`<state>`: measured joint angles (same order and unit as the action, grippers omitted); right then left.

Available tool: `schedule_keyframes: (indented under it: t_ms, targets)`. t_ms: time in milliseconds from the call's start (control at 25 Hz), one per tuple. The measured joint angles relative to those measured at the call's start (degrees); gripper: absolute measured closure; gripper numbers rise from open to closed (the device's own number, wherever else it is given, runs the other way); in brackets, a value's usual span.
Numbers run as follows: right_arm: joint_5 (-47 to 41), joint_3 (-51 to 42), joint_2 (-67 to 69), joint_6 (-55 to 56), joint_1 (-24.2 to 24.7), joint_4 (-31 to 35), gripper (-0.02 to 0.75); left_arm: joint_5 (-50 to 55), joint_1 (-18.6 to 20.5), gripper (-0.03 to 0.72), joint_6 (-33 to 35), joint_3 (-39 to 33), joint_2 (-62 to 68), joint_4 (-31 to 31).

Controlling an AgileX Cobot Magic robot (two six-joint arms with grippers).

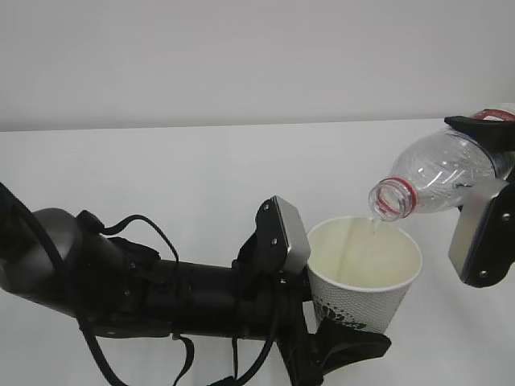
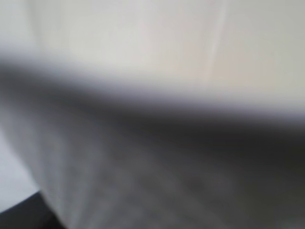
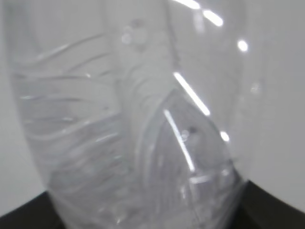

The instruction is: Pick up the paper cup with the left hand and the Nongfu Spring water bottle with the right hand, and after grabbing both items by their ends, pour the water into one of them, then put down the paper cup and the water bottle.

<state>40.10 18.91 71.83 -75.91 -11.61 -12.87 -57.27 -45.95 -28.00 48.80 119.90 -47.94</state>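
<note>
Now my left hand [image 1: 322,310] gripping the paper cup [image 1: 366,273] upright, my right hand [image 1: 492,205] clamping the tipped Nongfu Spring water bottle [image 1: 434,173], thin water [image 1: 374,223] trickling into it.

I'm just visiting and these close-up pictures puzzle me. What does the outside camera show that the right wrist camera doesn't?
Only the exterior view shows the whole pour: the paper cup held by the left hand, the right hand tipping the bottle, its red-ringed mouth over the cup's rim, a thin stream of water falling in.

Only the right wrist view shows the ribbed clear wall close up, with droplets on it.

Both show the Nongfu Spring water bottle.
</note>
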Motion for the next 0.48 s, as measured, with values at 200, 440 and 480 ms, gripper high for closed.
schedule_keyframes:
  t_ms: [200, 440, 480]
  targets:
    - [0.00, 0.00, 0.00, 0.00, 0.00, 0.00, 0.293, 0.00, 0.00, 0.171, 0.00, 0.00, 0.00, 0.00]
    - [0.00, 0.00, 0.00, -0.49, 0.00, 0.00, 0.293, 0.00, 0.00, 0.171, 0.00, 0.00, 0.00, 0.00]
    - [0.00, 0.00, 0.00, -0.71, 0.00, 0.00, 0.293, 0.00, 0.00, 0.171, 0.00, 0.00, 0.00, 0.00]
